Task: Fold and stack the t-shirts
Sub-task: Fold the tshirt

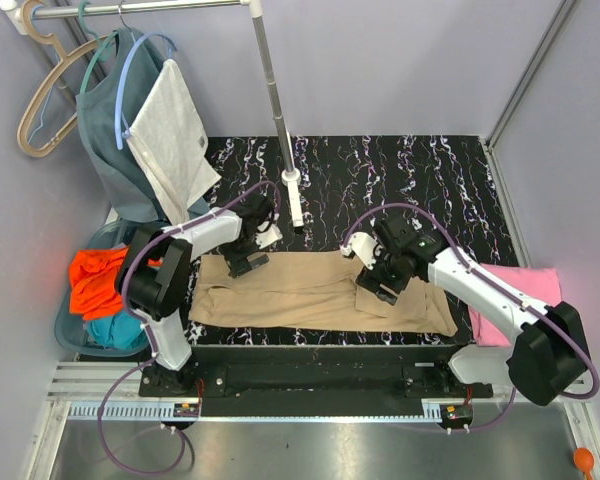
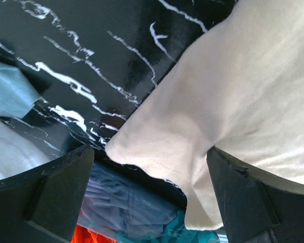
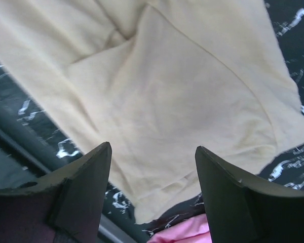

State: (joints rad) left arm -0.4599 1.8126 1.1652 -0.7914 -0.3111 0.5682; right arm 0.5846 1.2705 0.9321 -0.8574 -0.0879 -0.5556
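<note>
The black marbled table [image 1: 430,170] fills the middle of the top view, with the tan t-shirt [image 1: 300,290] spread along its lower edge. The pink t-shirt [image 1: 535,285] lies at right, while the orange t-shirt [image 1: 95,280] and teal t-shirt [image 1: 115,332] sit in a basket [image 1: 65,335] at lower left. The left gripper [image 1: 248,262] and right gripper [image 1: 380,288] hang over the tan cloth, jaws apart, grasping nothing

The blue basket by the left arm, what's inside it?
A bunched orange t-shirt and a teal t-shirt show in the basket. Anything beneath them is covered; the left arm hides one edge.
</note>
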